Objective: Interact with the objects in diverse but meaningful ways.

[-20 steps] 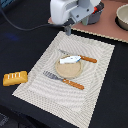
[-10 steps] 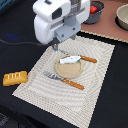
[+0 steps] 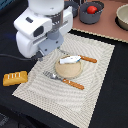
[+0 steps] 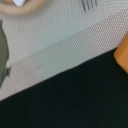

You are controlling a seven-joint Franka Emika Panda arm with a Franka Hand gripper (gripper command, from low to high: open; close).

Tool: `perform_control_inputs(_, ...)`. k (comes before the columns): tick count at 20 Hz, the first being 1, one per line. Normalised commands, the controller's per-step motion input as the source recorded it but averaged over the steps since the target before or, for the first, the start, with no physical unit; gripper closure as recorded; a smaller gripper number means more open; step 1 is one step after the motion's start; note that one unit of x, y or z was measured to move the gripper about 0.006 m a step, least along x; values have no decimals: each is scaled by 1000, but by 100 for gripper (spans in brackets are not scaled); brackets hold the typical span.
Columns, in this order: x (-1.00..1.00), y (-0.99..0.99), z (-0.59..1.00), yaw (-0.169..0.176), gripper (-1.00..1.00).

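A yellow scored bread loaf [image 3: 15,78] lies on the dark table at the exterior view's left, and shows as an orange edge [image 4: 122,54] in the wrist view. A tan plate [image 3: 69,70] on the woven placemat [image 3: 75,97] carries a white flat piece [image 3: 70,60]; an orange-handled knife lies behind the plate. An orange-handled fork [image 3: 62,80] lies beside the plate, its tines [image 4: 89,4] visible in the wrist view. The red tomato [image 3: 92,9] sits in a grey pot [image 3: 90,16]. My gripper's white hand [image 3: 39,37] hovers over the placemat's edge between plate and loaf; its fingertips are hidden.
A second pale bowl [image 3: 122,16] stands at the far right on a pinkish surface [image 3: 107,27]. Black tabletop [image 4: 75,100] surrounds the placemat. A dark cable [image 3: 7,56] runs along the exterior view's left.
The arm has swung from the back of the scene toward the front and the exterior view's left, now over the placemat's edge near the loaf. The objects have not moved.
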Motion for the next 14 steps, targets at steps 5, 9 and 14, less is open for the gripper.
perform_control_inputs(5,-831,-240,-212,75,-100)
perform_control_inputs(9,-800,-189,-259,106,-100)
perform_control_inputs(14,-724,-106,-306,161,-100)
